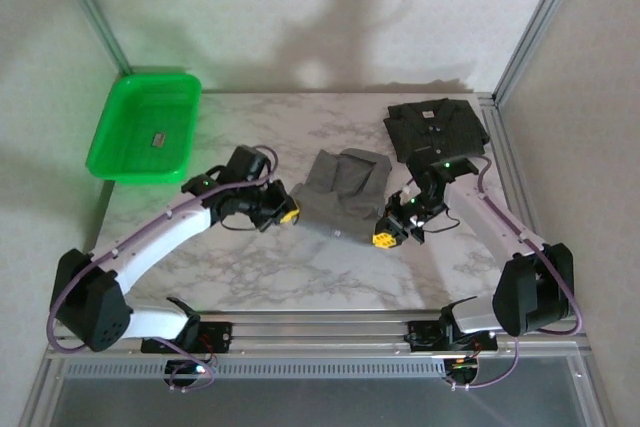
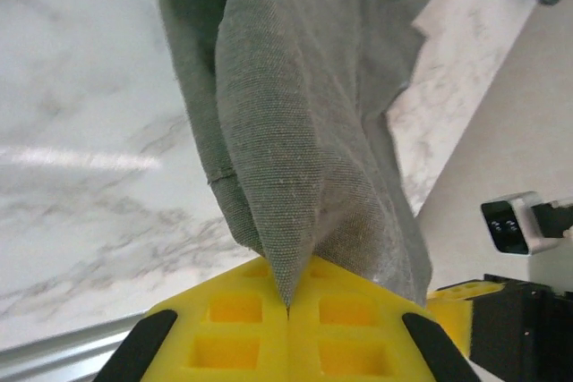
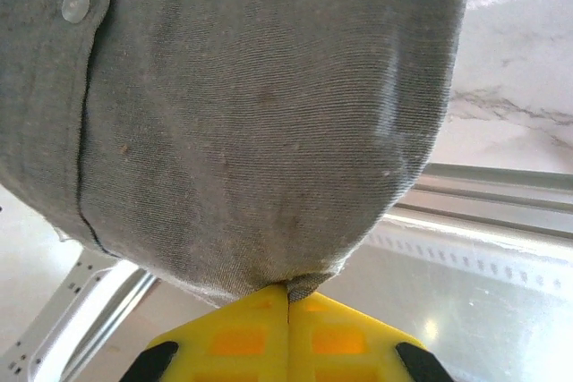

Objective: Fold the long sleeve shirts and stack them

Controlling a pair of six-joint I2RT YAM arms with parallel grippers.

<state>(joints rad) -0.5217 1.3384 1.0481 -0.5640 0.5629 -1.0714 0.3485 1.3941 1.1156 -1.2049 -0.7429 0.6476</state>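
Top external: left gripper [image 1: 285, 215] and right gripper [image 1: 386, 237] each pinch the medium grey cloth shirt [image 1: 340, 189] by its edges; looks soft, light, floppy.

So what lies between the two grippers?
The grey shirt, gripped at either edge by the left gripper and right gripper; seen in the top view.

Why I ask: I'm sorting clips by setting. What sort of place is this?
Likely a robotics lab test cell, not a home: a white marble-patterned table boxed in by silver aluminium frame posts and plain white panels, with two white robot arms bolted at its near edge.
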